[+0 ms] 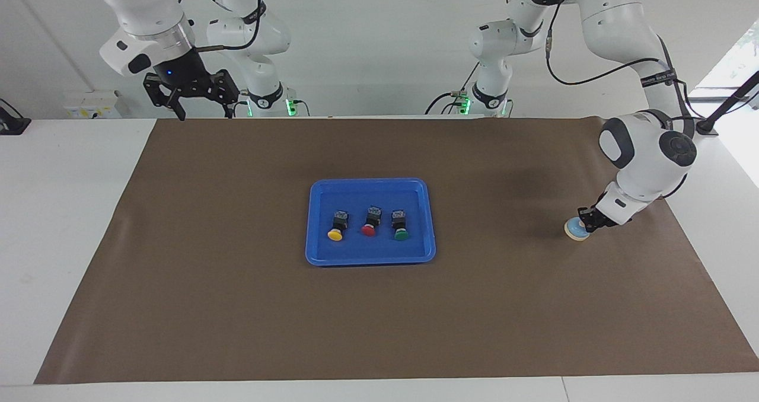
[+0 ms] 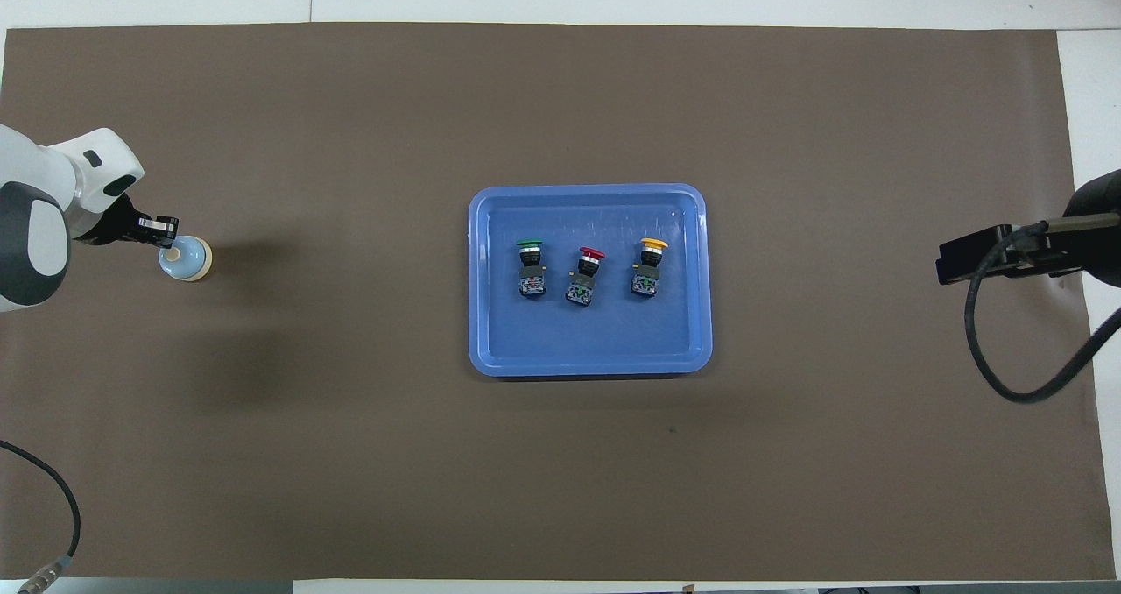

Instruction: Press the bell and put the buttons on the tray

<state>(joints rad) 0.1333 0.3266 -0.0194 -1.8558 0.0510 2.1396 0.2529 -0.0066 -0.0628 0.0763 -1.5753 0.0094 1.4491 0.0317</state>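
The blue tray (image 1: pixel 315 224) (image 2: pixel 477 279) sits mid-table. Three buttons lie in it in a row, caps pointing away from the robots: green (image 1: pixel 399 225) (image 2: pixel 531 270) toward the left arm's end, red (image 1: pixel 370 222) (image 2: pixel 585 277) in the middle, yellow (image 1: pixel 337 226) (image 2: pixel 649 270) toward the right arm's end. The light-blue bell (image 1: pixel 574 230) (image 2: pixel 186 259) stands on the mat at the left arm's end. My left gripper (image 1: pixel 586 219) (image 2: pixel 166 230) is shut, tilted down, with its tips on the bell's top. My right gripper (image 1: pixel 203 107) is open and empty, raised over the mat at the right arm's end, waiting.
A brown mat (image 1: pixel 237 301) (image 2: pixel 350 454) covers most of the white table. A black cable (image 2: pixel 1007 357) hangs from the right arm at the right arm's end.
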